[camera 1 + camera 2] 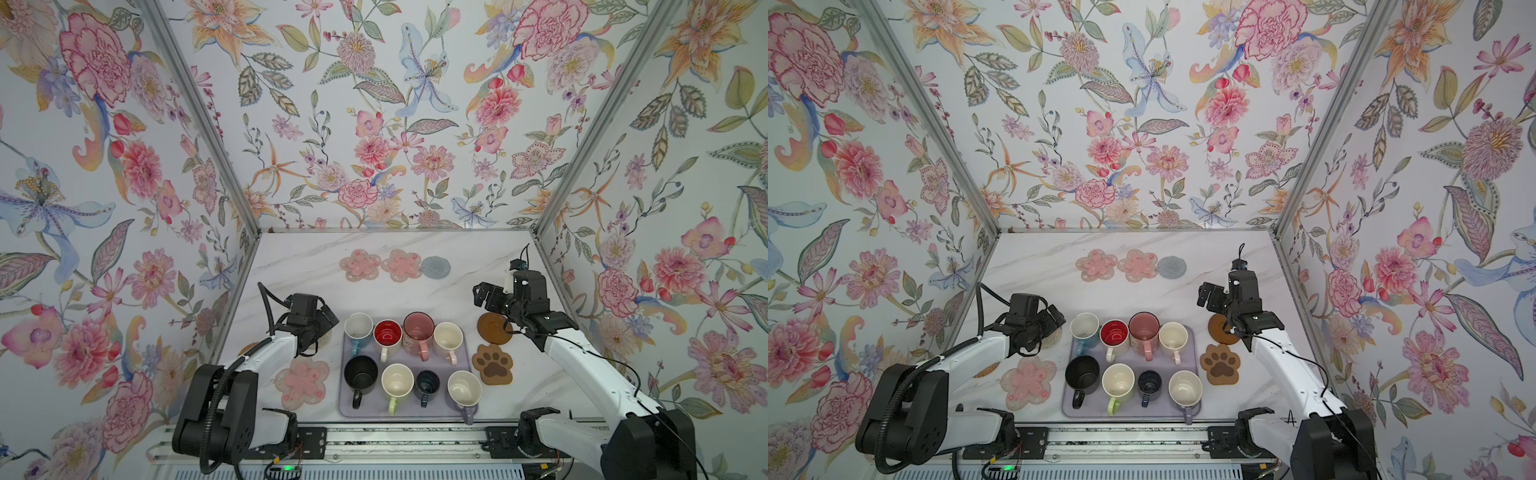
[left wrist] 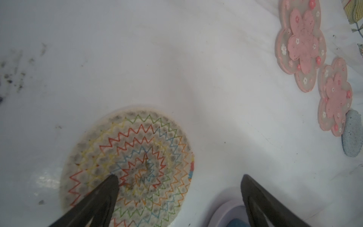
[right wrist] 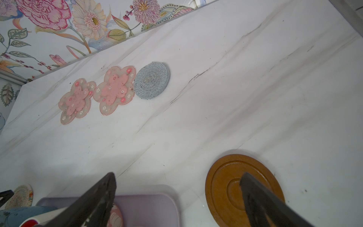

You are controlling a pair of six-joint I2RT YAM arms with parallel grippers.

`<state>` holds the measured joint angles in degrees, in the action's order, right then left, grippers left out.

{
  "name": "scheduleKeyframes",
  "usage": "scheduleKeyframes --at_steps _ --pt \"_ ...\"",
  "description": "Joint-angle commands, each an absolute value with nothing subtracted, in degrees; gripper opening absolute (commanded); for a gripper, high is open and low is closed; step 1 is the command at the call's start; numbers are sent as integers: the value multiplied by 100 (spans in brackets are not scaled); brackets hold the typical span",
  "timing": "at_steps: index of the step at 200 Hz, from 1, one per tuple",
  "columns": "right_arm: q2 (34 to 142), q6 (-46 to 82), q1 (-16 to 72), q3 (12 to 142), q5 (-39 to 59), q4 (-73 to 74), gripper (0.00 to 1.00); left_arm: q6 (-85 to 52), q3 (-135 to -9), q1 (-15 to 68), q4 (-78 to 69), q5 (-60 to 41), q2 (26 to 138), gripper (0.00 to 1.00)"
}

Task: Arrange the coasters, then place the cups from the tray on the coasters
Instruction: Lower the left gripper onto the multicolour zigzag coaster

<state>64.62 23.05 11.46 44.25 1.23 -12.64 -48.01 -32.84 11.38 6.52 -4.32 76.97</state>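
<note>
Both your grippers are spread wide and empty. The left gripper (image 2: 180,178) hangs over the beige woven coaster (image 2: 137,149), just off the far left corner of the tray (image 1: 436,409), with one finger above the weave and the other above the tray's rim. The right gripper (image 3: 177,175) has one finger above the brown disc (image 3: 227,176), beside the tray's far right corner. You can't tell from these views whether either finger touches its coaster.

Near the far edge of the table (image 1: 291,266), a pink flower coaster (image 1: 360,264), a second pink flower coaster (image 1: 401,264) and the grey-blue round (image 1: 435,267) sit in a row, touching or nearly so. That looks like the start of the arrangement, set well clear of the tray.

Five coasters look unplaced: those two, the paw-print coaster (image 1: 493,364), a third pink flower coaster (image 1: 302,382) by the tray's left side, and a tan one (image 1: 987,369) mostly hidden under the left arm (image 1: 266,353). All eight cups (image 1: 397,380) stand on the tray at the near edge.

Flat mats likely need an edge pinch, so wide jaws suit you.
</note>
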Motion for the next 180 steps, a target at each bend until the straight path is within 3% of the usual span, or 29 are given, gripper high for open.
scheduleKeyframes --at_steps 1,63,180 --pt "6319 2390 1091 4305 132 -1313 99 -4857 -3274 1185 450 -446 7914 99" --pt "6242 2385 1054 4322 113 -1415 99 -4658 -3833 1144 369 56 8868 99" --pt "6115 2347 937 4359 31 -1671 99 -4138 -5905 638 449 -250 11014 99"
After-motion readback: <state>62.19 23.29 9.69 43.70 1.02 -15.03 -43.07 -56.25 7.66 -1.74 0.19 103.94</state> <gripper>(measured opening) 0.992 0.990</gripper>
